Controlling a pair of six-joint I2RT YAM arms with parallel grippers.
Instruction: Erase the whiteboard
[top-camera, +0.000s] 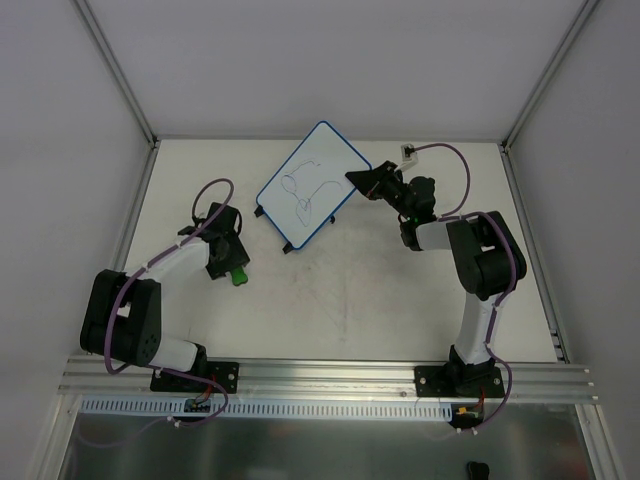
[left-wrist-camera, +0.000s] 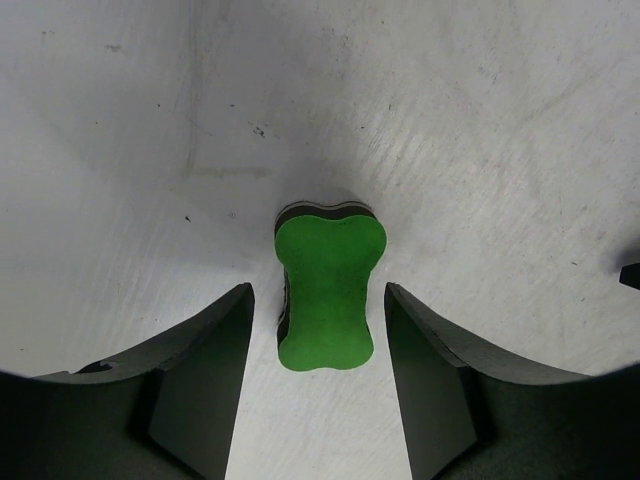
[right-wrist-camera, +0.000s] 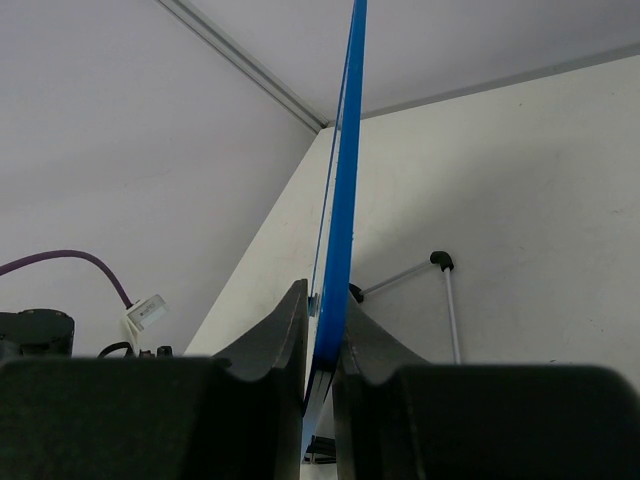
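- Enclosed cell, plain white wall panels with metal corner strips. The pale table (top-camera: 400, 300) is scuffed, with faint marks across its middle.
- The whiteboard (top-camera: 312, 185) sits at the far centre of the table, just left of the right arm's wrist and only a little apart from the left arm.
- Its scribbled face is turned up toward the overhead camera, with looping pen lines across the middle.
- The long axis runs on a diagonal, from far-right down to near-left. It does not sit square with the table edges.
- The right gripper (top-camera: 365, 180) is clamped on the board's right-hand long edge, close to the far-right corner. In the wrist view both fingers pinch the thin blue rim edge-on.
- That view also shows a thin wire leg with a black foot behind the board. The board looks propped or tipped up, though I cannot tell how much of it touches the table.
- Handling judgement: it is thin, stiff and probably light. The face is smooth and likely slick, so a rim pinch is the sensible hold. Held near one corner, it may pivot or flex when rubbed.
- The left gripper (left-wrist-camera: 318, 290) is over the near-left part of the table, jaws apart, straddling the green eraser (left-wrist-camera: 328, 290). A gap shows on each side and neither finger touches it.
- Judged step: take the eraser. No wiping is done yet.
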